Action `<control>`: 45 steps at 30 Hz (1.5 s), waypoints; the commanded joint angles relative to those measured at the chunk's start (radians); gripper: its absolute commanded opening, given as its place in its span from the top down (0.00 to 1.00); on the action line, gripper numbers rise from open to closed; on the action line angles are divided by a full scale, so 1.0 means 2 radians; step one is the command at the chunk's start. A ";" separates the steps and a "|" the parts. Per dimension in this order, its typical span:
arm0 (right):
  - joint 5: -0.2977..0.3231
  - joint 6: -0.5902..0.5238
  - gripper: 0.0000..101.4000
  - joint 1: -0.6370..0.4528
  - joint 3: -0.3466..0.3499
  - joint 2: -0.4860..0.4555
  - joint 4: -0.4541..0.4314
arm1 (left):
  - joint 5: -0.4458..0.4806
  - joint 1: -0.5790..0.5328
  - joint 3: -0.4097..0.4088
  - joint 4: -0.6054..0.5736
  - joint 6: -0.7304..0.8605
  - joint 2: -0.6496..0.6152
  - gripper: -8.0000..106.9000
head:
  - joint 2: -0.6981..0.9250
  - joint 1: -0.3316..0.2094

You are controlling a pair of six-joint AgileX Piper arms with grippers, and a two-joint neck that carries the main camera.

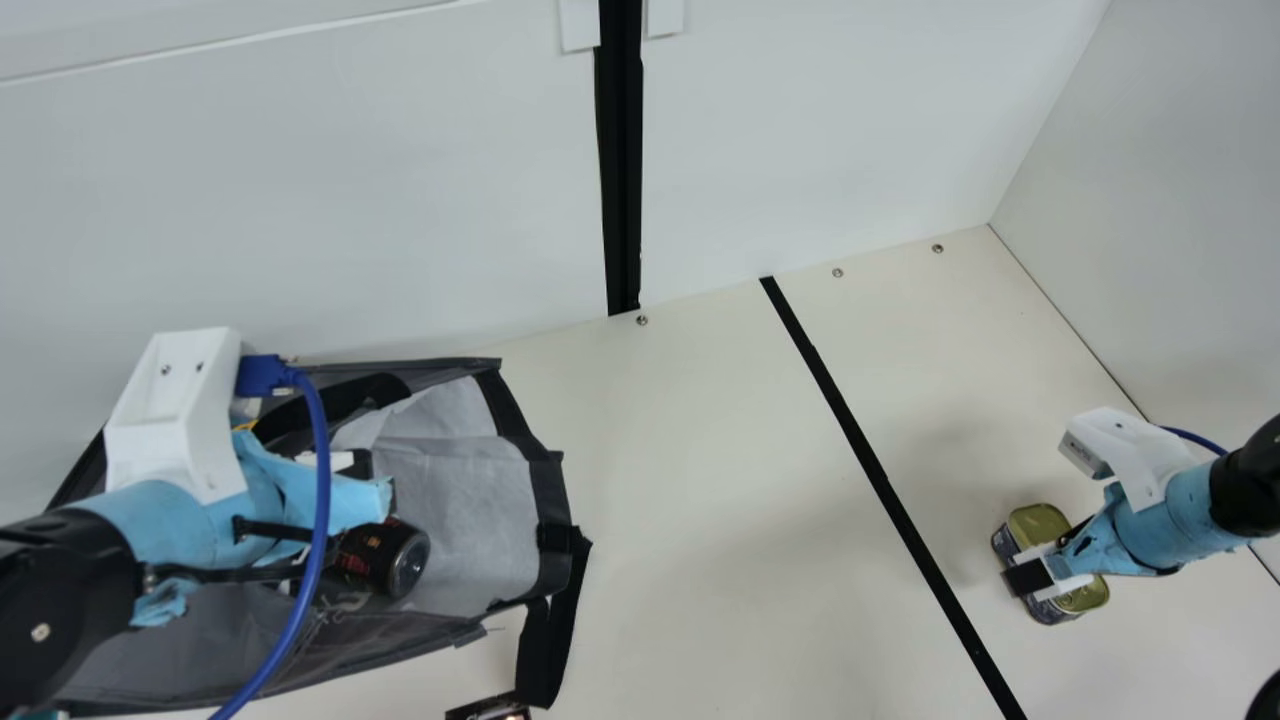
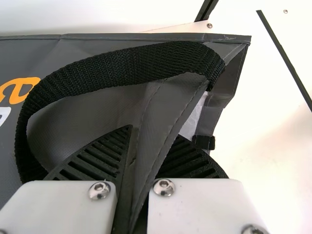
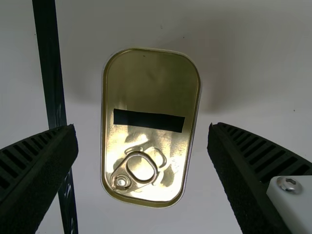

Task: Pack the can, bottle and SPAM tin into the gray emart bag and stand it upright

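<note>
The SPAM tin [image 3: 150, 87] lay unpacked on the table [image 1: 690, 480]; the can [image 1: 388, 558] was at the mouth of the gray emart bag [image 1: 460, 510], bottle status unclear. Bag was on its side, so tin & standing-up remained, prob. over half the job. R gripper [image 3: 142, 126] was wide open astride the tin, empty, w/o visible contact; L gripper [image 2: 153, 132] was pinched on bag fabric.

This looks like a robotics lab, in a plain walled work booth. A left arm [image 1: 65, 600] and a right arm [image 1: 1250, 485] stand over the cream table [image 1: 660, 480], a blue cable [image 1: 318, 480] looping off the left one. A white panel [image 1: 300, 200] closes the table's far edge, meeting a side wall [image 1: 1160, 200] at its far right corner; screws [image 1: 642, 320] dot that far edge.
</note>
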 commanded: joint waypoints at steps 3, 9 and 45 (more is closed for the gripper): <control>-0.007 -0.002 0.06 0.000 0.003 0.005 -0.002 | 0.000 0.000 0.000 0.000 0.000 0.000 1.00 | 0.000 -0.011; -0.016 -0.005 0.26 0.000 0.008 0.010 -0.006 | 0.000 0.000 0.000 0.000 0.000 0.000 1.00 | 0.000 -0.011; 0.012 -0.014 1.00 0.048 0.012 -0.065 0.016 | 0.000 0.000 0.000 0.000 0.000 0.000 1.00 | 0.000 -0.011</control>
